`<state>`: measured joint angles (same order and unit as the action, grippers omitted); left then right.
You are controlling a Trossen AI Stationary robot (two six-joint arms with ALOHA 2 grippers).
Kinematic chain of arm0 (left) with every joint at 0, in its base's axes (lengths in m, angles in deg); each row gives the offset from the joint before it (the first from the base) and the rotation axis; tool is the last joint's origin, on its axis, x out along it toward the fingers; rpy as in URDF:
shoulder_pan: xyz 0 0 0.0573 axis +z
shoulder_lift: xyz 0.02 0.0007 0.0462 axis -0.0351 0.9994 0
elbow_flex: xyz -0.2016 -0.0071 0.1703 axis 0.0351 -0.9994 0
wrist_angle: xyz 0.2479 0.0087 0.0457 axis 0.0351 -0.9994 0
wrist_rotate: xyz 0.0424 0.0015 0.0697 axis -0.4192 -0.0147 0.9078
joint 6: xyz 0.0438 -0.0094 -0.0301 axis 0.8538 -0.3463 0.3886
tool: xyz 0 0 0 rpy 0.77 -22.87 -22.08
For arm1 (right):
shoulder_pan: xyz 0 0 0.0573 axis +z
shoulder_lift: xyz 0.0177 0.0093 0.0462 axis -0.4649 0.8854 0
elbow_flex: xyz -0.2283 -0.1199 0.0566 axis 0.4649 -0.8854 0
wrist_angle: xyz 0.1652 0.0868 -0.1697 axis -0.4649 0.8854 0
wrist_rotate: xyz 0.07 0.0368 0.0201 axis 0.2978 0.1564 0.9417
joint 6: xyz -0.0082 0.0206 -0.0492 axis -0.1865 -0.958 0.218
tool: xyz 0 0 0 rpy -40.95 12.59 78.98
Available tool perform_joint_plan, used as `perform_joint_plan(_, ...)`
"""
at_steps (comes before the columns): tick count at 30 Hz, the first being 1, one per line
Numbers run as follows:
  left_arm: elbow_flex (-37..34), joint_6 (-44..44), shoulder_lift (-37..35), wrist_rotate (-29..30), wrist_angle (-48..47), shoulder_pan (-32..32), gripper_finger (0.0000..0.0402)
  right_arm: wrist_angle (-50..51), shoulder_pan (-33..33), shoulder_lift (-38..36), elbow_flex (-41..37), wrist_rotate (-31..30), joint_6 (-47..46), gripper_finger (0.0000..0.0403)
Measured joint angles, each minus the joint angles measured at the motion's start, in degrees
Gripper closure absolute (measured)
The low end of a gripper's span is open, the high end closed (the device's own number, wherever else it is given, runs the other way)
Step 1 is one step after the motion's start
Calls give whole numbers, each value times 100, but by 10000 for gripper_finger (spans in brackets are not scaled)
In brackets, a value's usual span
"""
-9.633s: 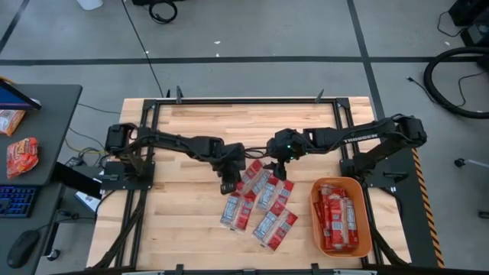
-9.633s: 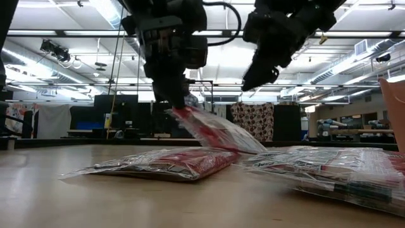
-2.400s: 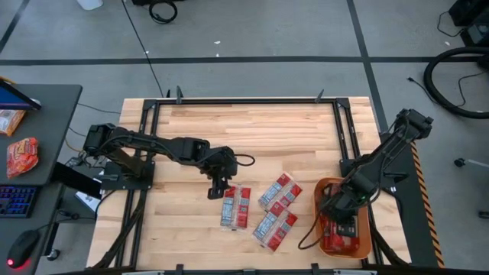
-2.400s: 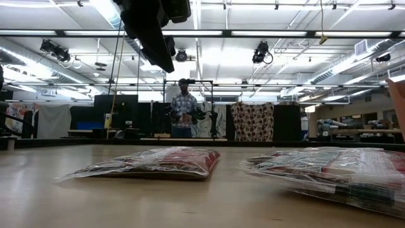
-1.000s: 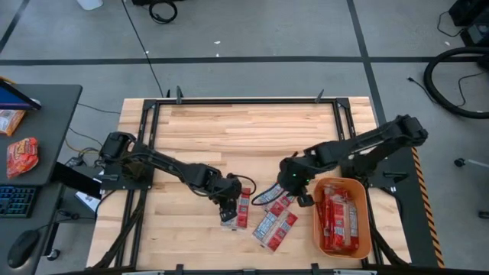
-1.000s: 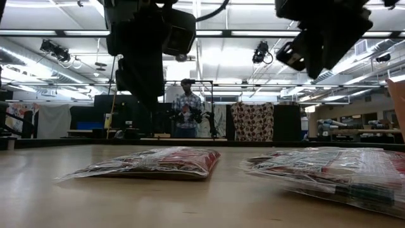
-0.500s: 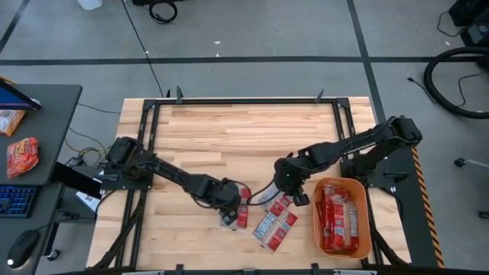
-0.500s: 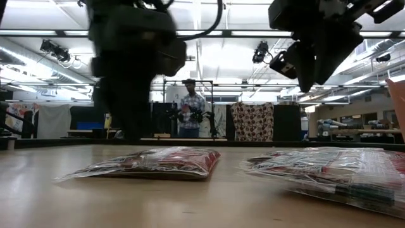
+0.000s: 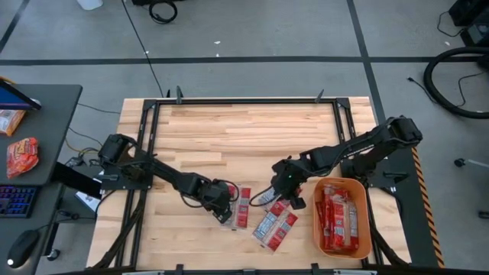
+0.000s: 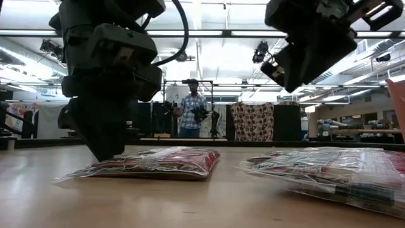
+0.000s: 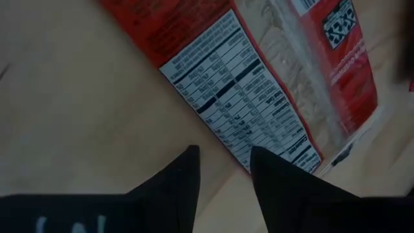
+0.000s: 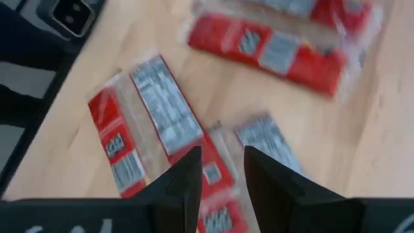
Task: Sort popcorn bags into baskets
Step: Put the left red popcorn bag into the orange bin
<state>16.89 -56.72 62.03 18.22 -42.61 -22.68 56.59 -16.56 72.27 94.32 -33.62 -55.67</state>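
Three red popcorn bags lie flat on the wooden table: one at the left point(image 9: 241, 206), one in the middle point(image 9: 278, 205), one nearer the front point(image 9: 273, 227). The orange basket point(image 9: 317, 221) at the right holds several more. My left gripper point(image 9: 224, 210) is open and down at the table by the left bag's outer long edge. In the left wrist view its fingers point(image 11: 187, 168) straddle bare wood beside that bag's label panel point(image 11: 246, 110). My right gripper point(image 9: 281, 191) hangs open above the middle bag, with packets point(image 12: 155, 129) below its fingers. My left gripper comes down slanting from the table's left. One fingertip point(image 11: 262, 162) stands at the edge of the left bag point(image 10: 158, 163), by the label panel's corner. I cannot tell whether it touches the bag, which lies flat on the table.
Dark frame rails point(image 9: 149, 153) run along the table's left and right sides. A side desk point(image 9: 38, 130) with a keyboard and a snack bag point(image 9: 21, 156) stands off the left edge. A person point(image 10: 190, 114) stands in the room beyond. Bare wood lies toward the far edge.
My left gripper has come down to the table, shifting slightly toward the left edge and rolling about its own axis, to the left bag's edge. My right gripper has sunk a little toward the middle bag. The bag my left gripper held up is gone from the table; the other three bags have not moved.
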Motion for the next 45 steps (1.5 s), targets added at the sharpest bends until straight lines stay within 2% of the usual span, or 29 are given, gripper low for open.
perform_joint_plan(6, 0, -326, 14, 57, 87, 62, 262, -1181, 89, 510, 0, -266, 820, 283)
perform_joint_plan(12, 0, -1282, 27, 288, 207, 86, 262, -2208, 85, 1264, 0, -255, 724, 283)
perform_joint_plan(17, 0, -2033, 38, 637, 329, 42, 259, -2520, 87, 1805, 0, -239, 699, 282)
perform_joint_plan(21, -4, -2372, 43, 839, 480, 42, 235, -2665, 85, 2112, 0, -289, 637, 282)
perform_joint_plan(26, 2, -2358, 114, 1182, 1042, 82, 201, -2931, 87, 2362, 0, -447, 548, 282)
perform_joint_plan(30, -9, -2356, 268, 1319, 1497, 62, 198, -3178, 89, 2469, 0, -474, 526, 282)
perform_joint_plan(38, -2, -2035, 366, 1306, 1678, 53, 229, -3261, 89, 2455, -4, -568, 513, 282)
perform_joint_plan(45, -4, -1561, 355, 1269, 1672, 58, 302, -3183, 89, 2443, -4, -563, 544, 282)
